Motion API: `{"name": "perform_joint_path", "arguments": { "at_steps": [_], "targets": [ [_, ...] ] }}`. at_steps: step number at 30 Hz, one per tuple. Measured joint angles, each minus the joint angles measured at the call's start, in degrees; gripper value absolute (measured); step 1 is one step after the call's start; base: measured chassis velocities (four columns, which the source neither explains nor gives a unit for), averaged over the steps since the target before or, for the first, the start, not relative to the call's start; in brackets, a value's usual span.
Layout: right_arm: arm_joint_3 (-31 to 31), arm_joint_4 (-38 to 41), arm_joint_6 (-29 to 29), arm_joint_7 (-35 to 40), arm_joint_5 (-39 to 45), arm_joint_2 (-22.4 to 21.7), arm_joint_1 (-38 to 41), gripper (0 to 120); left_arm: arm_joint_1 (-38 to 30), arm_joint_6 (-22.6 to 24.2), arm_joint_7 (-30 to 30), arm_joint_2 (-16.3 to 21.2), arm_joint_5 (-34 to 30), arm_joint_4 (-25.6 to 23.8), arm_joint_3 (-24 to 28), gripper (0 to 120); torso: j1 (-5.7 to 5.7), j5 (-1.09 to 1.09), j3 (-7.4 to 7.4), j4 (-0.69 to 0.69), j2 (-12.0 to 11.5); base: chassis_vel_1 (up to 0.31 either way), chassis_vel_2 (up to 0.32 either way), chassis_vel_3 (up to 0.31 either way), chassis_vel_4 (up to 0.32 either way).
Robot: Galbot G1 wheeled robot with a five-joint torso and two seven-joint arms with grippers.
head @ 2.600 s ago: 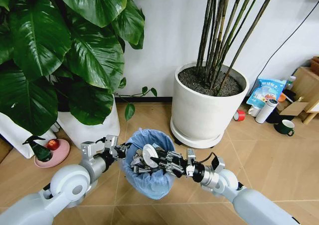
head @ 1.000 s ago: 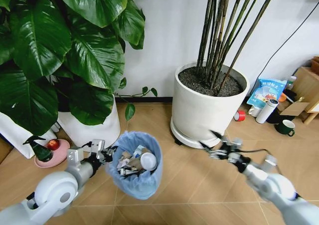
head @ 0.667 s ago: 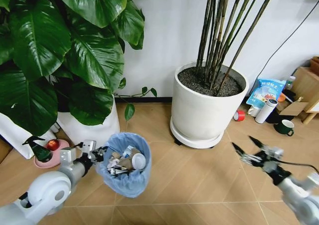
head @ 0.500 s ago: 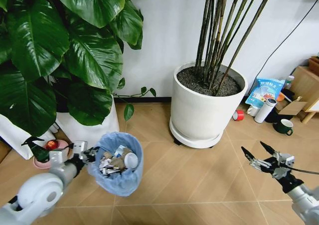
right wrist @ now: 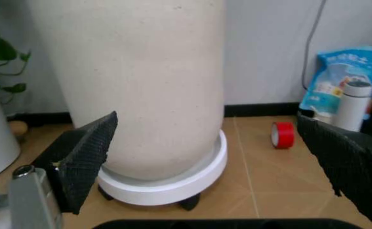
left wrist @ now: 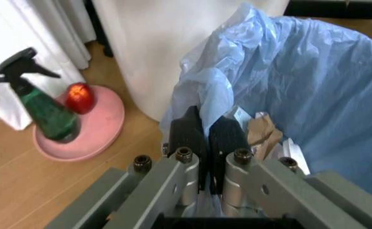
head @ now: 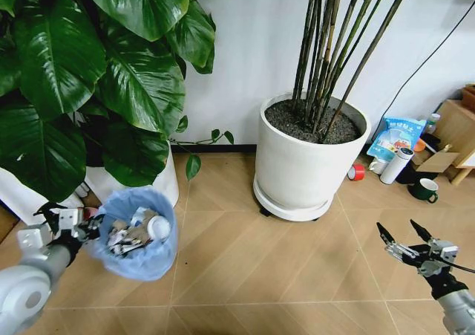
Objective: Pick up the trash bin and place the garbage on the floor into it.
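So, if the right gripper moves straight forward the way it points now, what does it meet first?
Most likely the large white plant pot: the open right gripper faces its wall and wheeled base, with bare floor between. How far off the pot stands is hard to judge.

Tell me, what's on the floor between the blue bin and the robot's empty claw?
In the head view, just bare wood floor lies between the trash bin, gripped by the left end effector, and the open right end effector.
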Motion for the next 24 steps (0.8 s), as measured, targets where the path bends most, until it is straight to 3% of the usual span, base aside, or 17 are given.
{"name": "perform_joint_path", "arguments": {
  "at_steps": [8,24],
  "targets": [
    [1.0,-2.0,0.2,0.8,1.2,2.3,0.7,100,1.7,0.1,-0.5,-0.6,-0.1,-2.4,-1.6,0,0.0,0.0,0.0,-0.02,0.0,0.0,0.0,0.0,0.0],
    [0.8,-4.0,1.9,-1.4,2.8,1.0,0.9,100,-0.3,0.7,-2.4,-0.5,-0.2,-3.6,1.0,0,0.0,0.0,0.01,-0.02,0.0,0.031,-0.025,-0.029,0.029]
  ]
}}
